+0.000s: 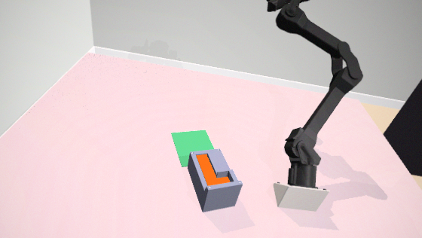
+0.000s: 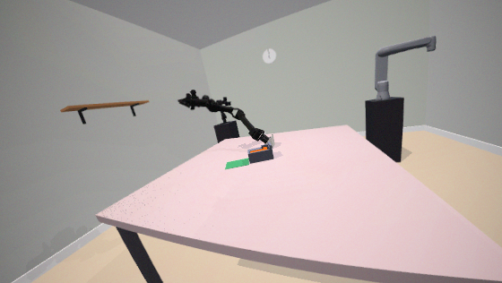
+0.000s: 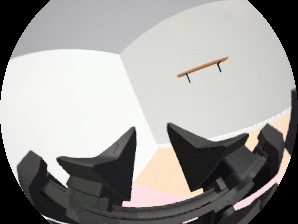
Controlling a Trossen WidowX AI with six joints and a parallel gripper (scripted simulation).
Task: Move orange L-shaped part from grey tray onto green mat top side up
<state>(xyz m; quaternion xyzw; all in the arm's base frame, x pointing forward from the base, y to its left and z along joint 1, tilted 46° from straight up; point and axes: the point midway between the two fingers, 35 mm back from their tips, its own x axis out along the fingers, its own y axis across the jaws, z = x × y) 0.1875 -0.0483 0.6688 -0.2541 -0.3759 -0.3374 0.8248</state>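
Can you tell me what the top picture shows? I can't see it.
An orange L-shaped part lies flush in a grey tray on a pink table. A green mat lies beside the tray, and the black arm reaches up out of view.

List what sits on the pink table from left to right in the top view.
Green mat → grey tray holding the orange L-shaped part → arm's base plate.
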